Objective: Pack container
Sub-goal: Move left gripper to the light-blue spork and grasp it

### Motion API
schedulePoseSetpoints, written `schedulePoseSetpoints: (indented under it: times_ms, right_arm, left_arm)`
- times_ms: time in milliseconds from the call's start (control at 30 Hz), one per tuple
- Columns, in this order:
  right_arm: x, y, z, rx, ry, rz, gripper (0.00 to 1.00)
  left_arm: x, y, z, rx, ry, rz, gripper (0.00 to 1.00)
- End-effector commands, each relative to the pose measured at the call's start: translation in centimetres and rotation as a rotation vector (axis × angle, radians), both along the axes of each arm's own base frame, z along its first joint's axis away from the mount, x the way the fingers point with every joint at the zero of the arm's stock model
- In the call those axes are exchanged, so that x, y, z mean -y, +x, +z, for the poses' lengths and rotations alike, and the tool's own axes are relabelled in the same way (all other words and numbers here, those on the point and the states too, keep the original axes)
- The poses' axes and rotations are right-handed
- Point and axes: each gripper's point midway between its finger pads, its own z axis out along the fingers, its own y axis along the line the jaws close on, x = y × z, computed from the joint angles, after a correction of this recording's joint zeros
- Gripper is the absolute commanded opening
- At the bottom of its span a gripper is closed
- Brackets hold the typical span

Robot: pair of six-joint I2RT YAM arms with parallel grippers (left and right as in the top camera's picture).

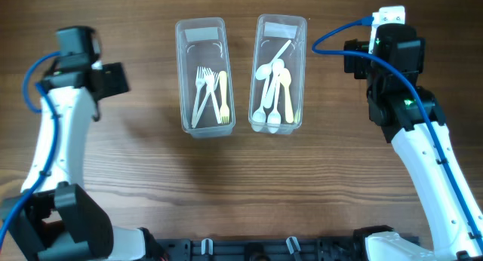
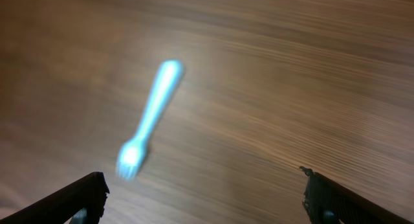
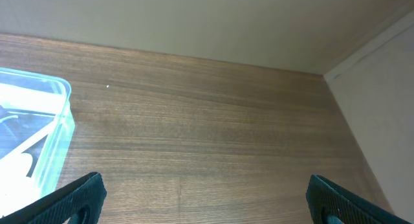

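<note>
Two clear plastic containers stand at the top middle of the table. The left container [image 1: 202, 76] holds several forks, white and yellow. The right container [image 1: 278, 72] holds several spoons, and its corner shows in the right wrist view [image 3: 39, 127]. A light blue fork [image 2: 147, 120] lies on the bare wood, blurred, just ahead of my left gripper [image 2: 204, 185], which is open and empty. In the overhead view my left arm [image 1: 83, 72] hides this fork. My right gripper [image 3: 204, 188] is open and empty over bare wood, to the right of the spoon container.
The table's far edge and a pale wall [image 3: 194, 23] lie close ahead of the right gripper. The table's right edge [image 3: 352, 114] is near it. Blue cables [image 1: 339, 35] run along both arms.
</note>
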Motion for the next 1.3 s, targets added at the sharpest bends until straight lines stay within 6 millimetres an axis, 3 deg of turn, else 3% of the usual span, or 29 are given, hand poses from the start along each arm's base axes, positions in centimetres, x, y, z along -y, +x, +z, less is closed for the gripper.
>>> schedulePoseSetpoints:
  times_ms: [0, 233, 500, 600, 733, 833, 1000, 1167, 1267]
  right_arm:
    - [0.3, 0.0, -0.1, -0.004, -0.018, -0.015, 1.0]
    - [0.3, 0.0, -0.1, -0.004, -0.018, -0.015, 1.0]
    - [0.3, 0.0, -0.1, -0.004, -0.018, -0.015, 1.0]
    - [0.3, 0.0, -0.1, -0.004, -0.018, -0.015, 1.0]
    - [0.3, 0.0, -0.1, -0.004, -0.018, -0.015, 1.0]
    - [0.3, 0.0, -0.1, -0.004, -0.018, -0.015, 1.0]
    - [0.3, 0.0, -0.1, -0.004, -0.018, -0.014, 1.0]
    - [0.3, 0.0, -0.1, -0.004, -0.018, -0.014, 1.0]
    - [0.3, 0.0, -0.1, -0.004, -0.018, -0.015, 1.0]
  left_arm:
    - [-4.7, -2.0, -2.5, -0.077, 0.008, 0.1, 1.0]
    - [-8.0, -3.6, -9.0, -0.168, -0.171, 0.194, 0.99]
    - [-7.6, -3.1, -16.0, -0.257, -0.245, 0.186, 1.0]
    - [-7.1, -3.6, -17.8, -0.305, -0.263, 0.164, 0.98]
    - [-4.4, -4.1, -18.5, -0.326, -0.41, 0.131, 0.74]
    - [-1.3, -4.7, -18.2, -0.346, -0.57, 0.104, 0.74]
    - [1.0, -6.4, -17.9, -0.424, -0.649, 0.099, 0.74]
    - [1.5, -7.1, -17.7, -0.457, -0.666, 0.128, 0.76]
    - [0.2, -6.9, -18.1, -0.448, -0.604, 0.183, 0.74]
